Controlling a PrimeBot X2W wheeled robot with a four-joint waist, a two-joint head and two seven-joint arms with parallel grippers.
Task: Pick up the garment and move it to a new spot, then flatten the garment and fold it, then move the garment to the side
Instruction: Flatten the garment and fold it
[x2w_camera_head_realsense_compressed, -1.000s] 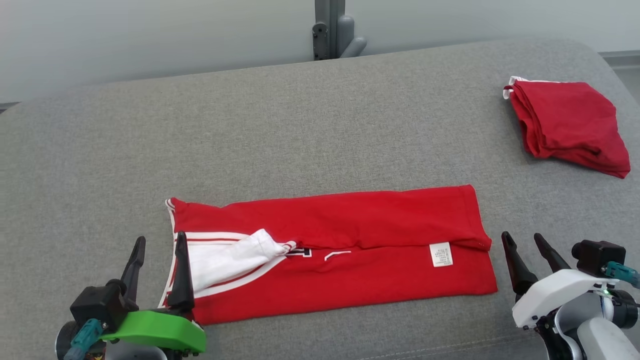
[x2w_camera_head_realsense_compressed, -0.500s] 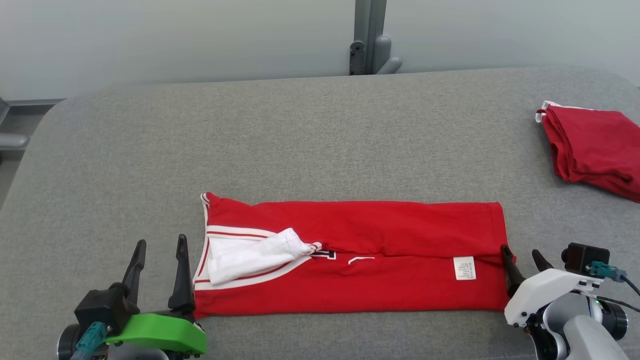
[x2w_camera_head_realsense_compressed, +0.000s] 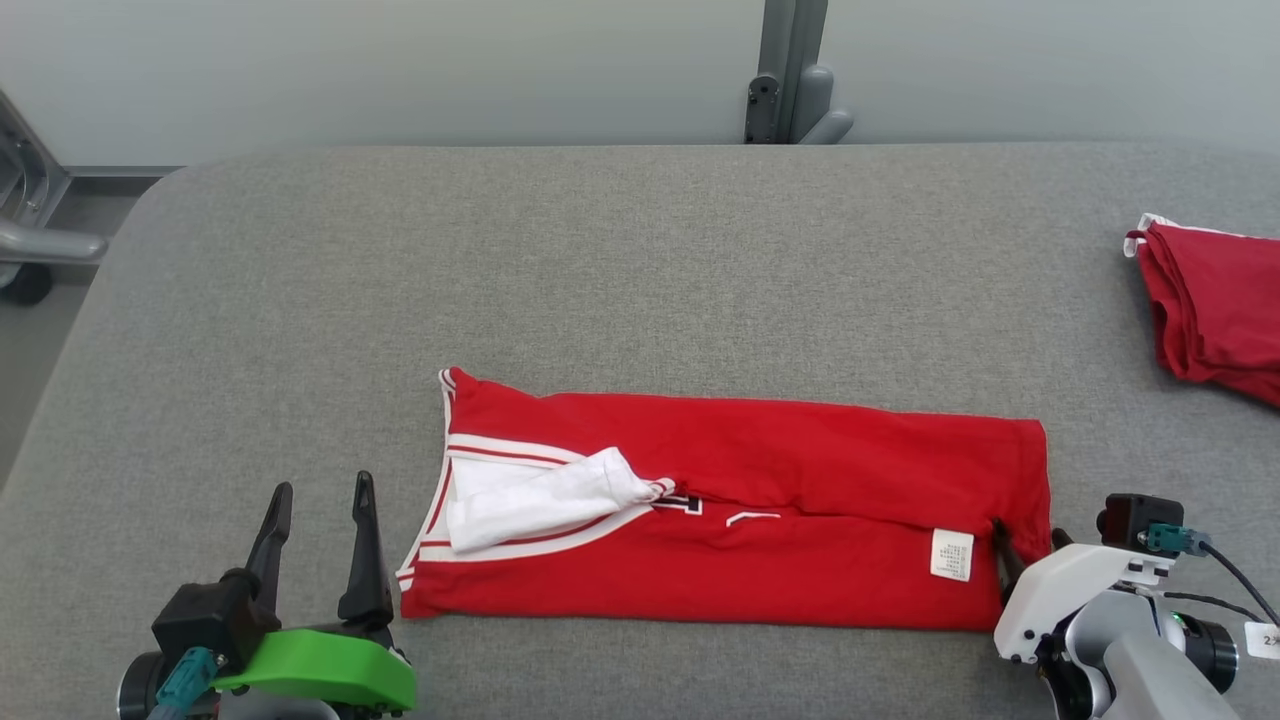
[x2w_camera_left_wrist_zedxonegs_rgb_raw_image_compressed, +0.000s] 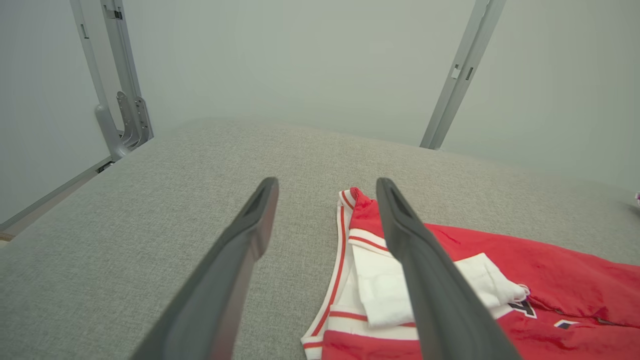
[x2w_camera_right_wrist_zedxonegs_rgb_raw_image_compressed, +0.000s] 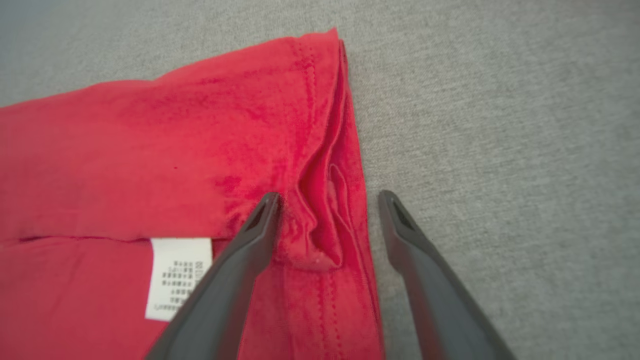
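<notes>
The garment (x2w_camera_head_realsense_compressed: 800, 450) carries a white label (x2w_camera_right_wrist_zedxonegs_rgb_raw_image_compressed: 175, 277) with unreadable print.

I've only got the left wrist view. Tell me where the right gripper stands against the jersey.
Observer: The right gripper is open and straddles the hem end of the red jersey, with one finger over the cloth and the other over the grey surface.
Operator: Report what lies between its fingers.
Observer: A raised pucker in the hem, where the folded-over flap ends.
</notes>
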